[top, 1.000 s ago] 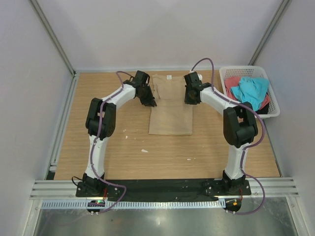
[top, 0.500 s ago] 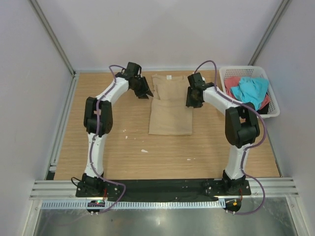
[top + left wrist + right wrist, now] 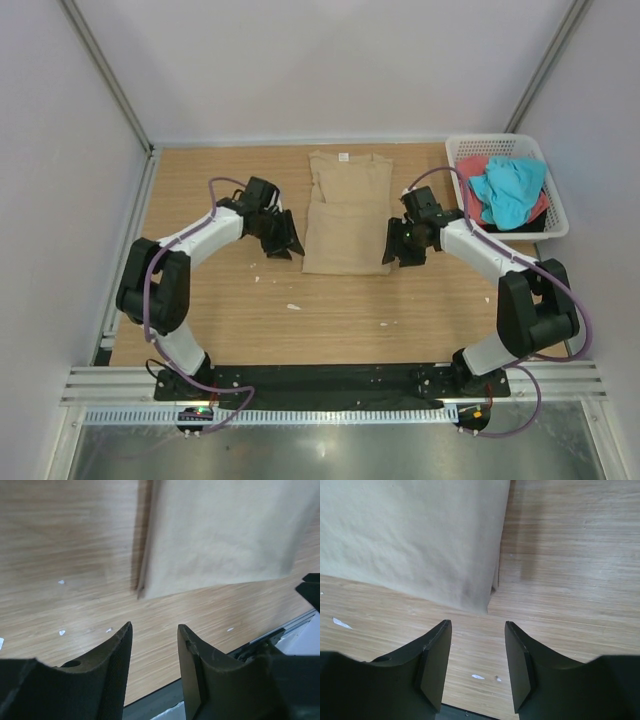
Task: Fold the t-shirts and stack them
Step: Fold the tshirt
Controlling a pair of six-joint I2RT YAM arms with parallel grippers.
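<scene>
I see the tan t-shirt (image 3: 347, 215) folded narrow at upper centre of the tabletop (image 3: 330, 310), its white neck label (image 3: 343, 156) too small to read, with my left fingers (image 3: 110, 670) and right fingers (image 3: 432, 665) spread open and empty just beside its two lower corners.

Tan-beige t-shirt (image 3: 347, 215) lies flat on the worktop (image 3: 220, 310), sides folded inward, white neck label (image 3: 343, 156) at far end. Turquoise t-shirt (image 3: 508, 188) lies crumpled atop coral-red t-shirt (image 3: 472, 168) in basket (image 3: 500, 140).
</scene>
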